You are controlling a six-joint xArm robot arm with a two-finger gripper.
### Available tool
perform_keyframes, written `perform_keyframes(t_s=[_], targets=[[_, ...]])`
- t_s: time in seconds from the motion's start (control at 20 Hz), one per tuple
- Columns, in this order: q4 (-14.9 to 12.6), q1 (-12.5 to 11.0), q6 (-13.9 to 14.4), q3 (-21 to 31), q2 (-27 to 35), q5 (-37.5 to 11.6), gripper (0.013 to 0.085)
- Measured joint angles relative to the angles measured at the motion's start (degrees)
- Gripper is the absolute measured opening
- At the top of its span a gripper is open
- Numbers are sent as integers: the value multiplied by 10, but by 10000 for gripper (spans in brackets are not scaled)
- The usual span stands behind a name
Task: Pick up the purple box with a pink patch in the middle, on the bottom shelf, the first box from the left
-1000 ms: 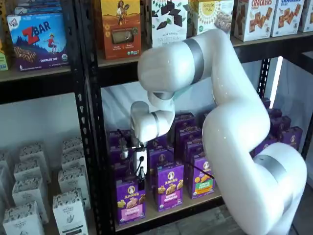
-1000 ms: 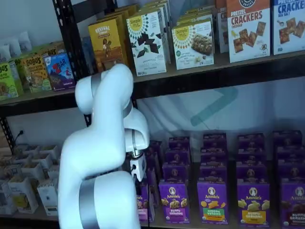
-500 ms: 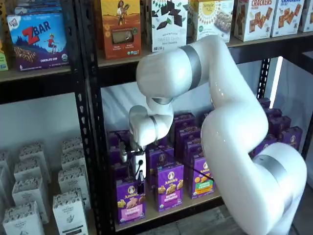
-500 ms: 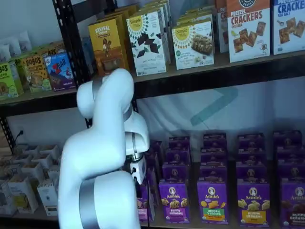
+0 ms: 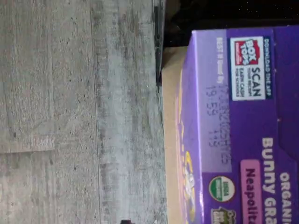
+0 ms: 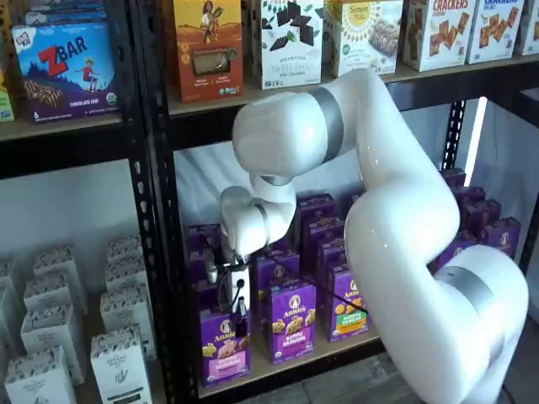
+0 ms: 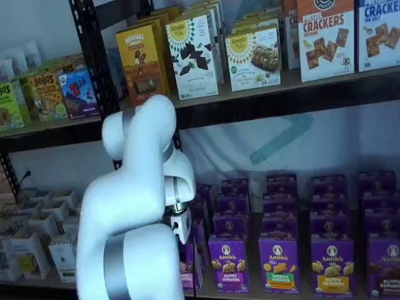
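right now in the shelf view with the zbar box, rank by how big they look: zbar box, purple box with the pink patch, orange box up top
1. ZBar box, though it sits nearer the camera.
2. orange box, partly cropped, so unsure.
3. purple box, smallest.

Grey plank floor (image 5: 70,116); black rack posts (image 6: 156,210); pale wall (image 7: 37,25).

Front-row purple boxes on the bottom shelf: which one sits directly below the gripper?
The leftmost purple box, with the pink patch; its neighbours stand further right of the gripper.
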Motion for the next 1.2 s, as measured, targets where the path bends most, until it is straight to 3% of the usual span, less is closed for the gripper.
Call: perform_keyframes(t_s=[0.35,0.75,1.2], targets=[[2,-1,-2,-6,4,9,850],[9,-1,-9,-8,6,9,650],[9,0,-8,-10,9,9,650]])
